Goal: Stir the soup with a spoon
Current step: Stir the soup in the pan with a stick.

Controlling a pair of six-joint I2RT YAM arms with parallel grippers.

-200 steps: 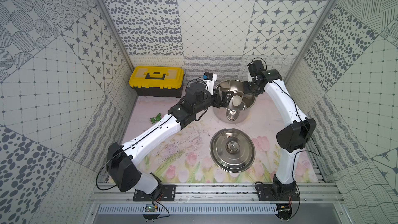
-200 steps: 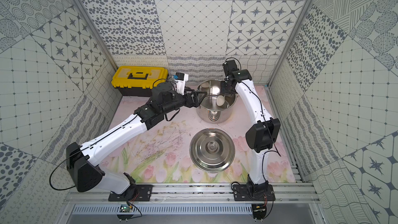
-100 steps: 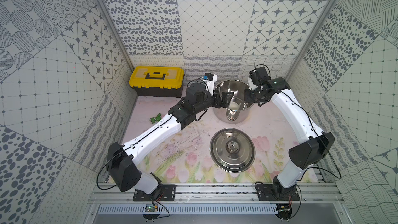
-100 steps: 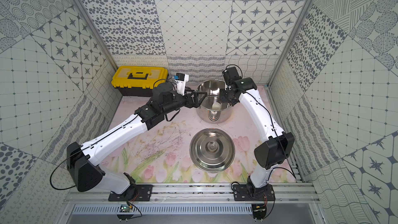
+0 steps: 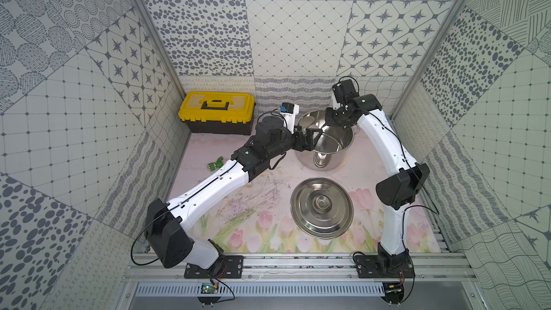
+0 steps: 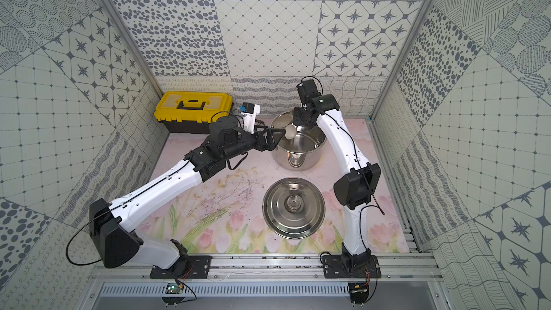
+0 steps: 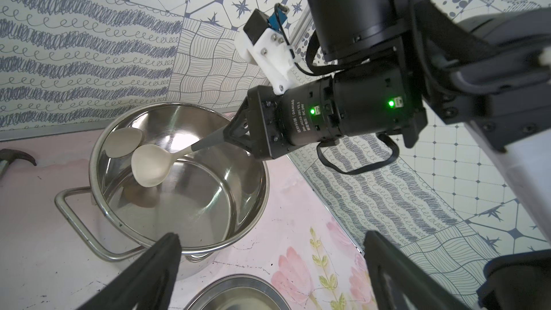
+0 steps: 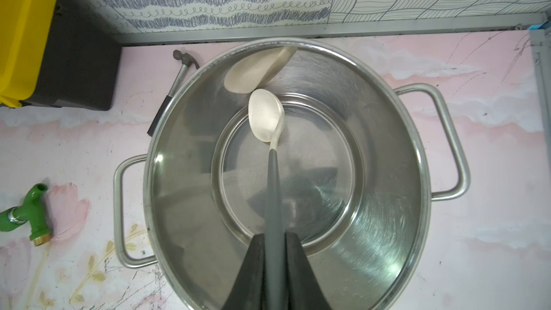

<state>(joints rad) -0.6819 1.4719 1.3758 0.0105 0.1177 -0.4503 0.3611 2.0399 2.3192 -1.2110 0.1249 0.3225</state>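
In front of the stockpot (image 5: 340,156) lies its lid (image 5: 322,207). At the pot's nearer rim the left gripper (image 7: 271,240) hovers empty, jaws spread wide. Inside the pot hangs the spoon (image 8: 267,114), bowl clear of the dry floor. It looks light, stiff and likely slick, so it is best held on its dark handle. The right gripper (image 8: 275,238) clamps it there, its wrist bent down over the pot's far rim.

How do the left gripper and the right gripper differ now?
The left gripper is open and empty; the right gripper is shut on the dark handle of the spoon. The left gripper points at the pot from its side; the right gripper hangs over the pot's opening. Both are black and close to the pot.
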